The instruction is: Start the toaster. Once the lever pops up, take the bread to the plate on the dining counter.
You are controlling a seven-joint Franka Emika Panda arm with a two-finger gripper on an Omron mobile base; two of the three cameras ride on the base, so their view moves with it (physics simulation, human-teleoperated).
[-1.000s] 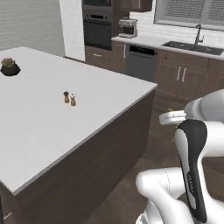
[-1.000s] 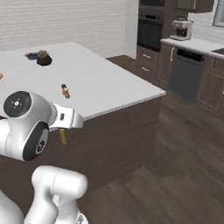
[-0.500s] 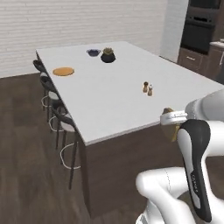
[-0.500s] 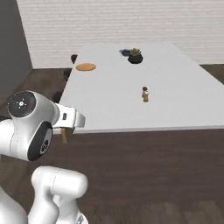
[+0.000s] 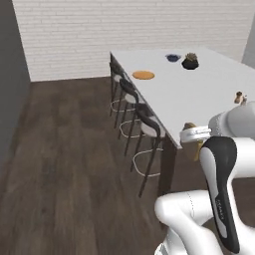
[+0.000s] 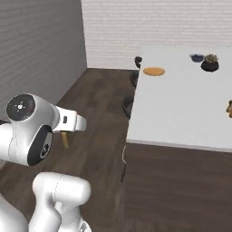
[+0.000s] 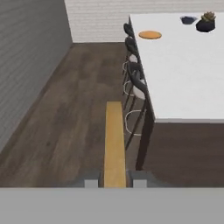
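My jaws [image 7: 114, 180] are clamped narrowly on the bread [image 7: 114, 140], held edge-on out over the floor, short of the worktop [image 7: 183, 74]. Step in hand, as I judge it: carrying the slice to the plate [image 7: 150, 34], which lies bare near the worktop's far end, along the edge lined with stools [image 7: 136, 85]. The next move calls for closing that gap, then lowering the slice flat. Beyond the plate stand a small bowl [image 7: 188, 19], contents unclear, and a potted plant [image 7: 206, 22].
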